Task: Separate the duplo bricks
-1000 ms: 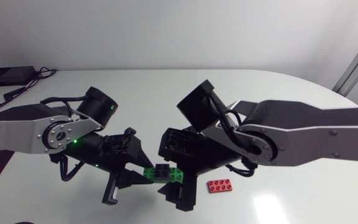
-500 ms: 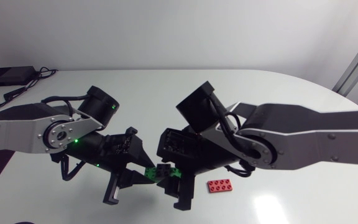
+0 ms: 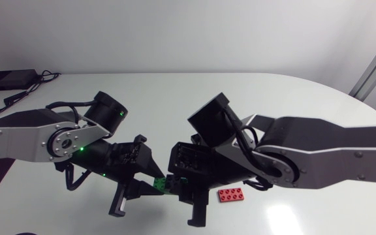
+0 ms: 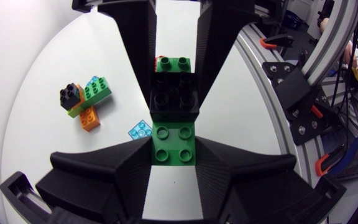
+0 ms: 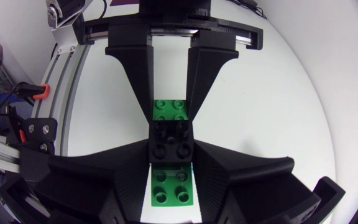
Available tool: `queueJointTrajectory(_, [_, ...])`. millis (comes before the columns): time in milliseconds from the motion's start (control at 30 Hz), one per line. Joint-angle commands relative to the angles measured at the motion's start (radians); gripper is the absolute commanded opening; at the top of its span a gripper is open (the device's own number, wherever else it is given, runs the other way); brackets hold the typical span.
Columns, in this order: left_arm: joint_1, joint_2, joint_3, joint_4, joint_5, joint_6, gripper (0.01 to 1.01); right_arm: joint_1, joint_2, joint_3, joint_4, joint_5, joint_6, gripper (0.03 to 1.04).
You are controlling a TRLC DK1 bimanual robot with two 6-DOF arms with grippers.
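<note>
Two grippers on one brick stack, tip to tip.
The left gripper (image 4: 174,143) is clamped on one end of the green brick (image 4: 173,157). The right gripper (image 5: 171,155) is clamped on the black brick (image 5: 169,140), which sits on the green brick's middle. A red brick (image 3: 230,194) lies on the table (image 3: 175,98) just beside the right gripper.

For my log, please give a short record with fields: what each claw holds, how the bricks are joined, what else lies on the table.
left claw: shut on one end of the green brick
right claw: shut on the black brick
join: black brick sits on the green brick's middle, not yet apart
elsewhere: red brick, mixed brick stack, light blue tile
</note>
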Motion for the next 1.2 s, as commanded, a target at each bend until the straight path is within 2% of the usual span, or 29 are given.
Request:
queueJointTrajectory(0, [-0.004,0.024,0.007,-0.005,0.006,-0.014,0.257,0.018,-0.027,-0.013,0.003,0.005,-0.02,0.25])
queueJointTrajectory(300, [-0.041,0.018,-0.025,0.028,-0.043,-0.026,0.257,-0.012,-0.01,0.033,-0.047,-0.057,0.012,0.26])
queueJointTrajectory(567, [-0.042,0.007,-0.032,0.03,-0.05,-0.027,0.257,-0.009,-0.011,0.018,-0.035,-0.048,0.019,0.28])
queueJointTrajectory(700, [-0.045,0.001,-0.029,0.03,-0.05,-0.029,0.257,-0.009,-0.013,0.009,-0.038,-0.045,0.02,0.72])
queueJointTrajectory(833, [-0.05,-0.002,-0.026,0.03,-0.051,-0.035,0.257,-0.009,-0.019,0.007,-0.041,-0.045,0.02,0.89])
queueJointTrajectory(1167, [-0.055,-0.002,-0.025,0.03,-0.054,-0.041,0.257,-0.012,-0.025,0.01,-0.049,-0.036,0.02,0.9])
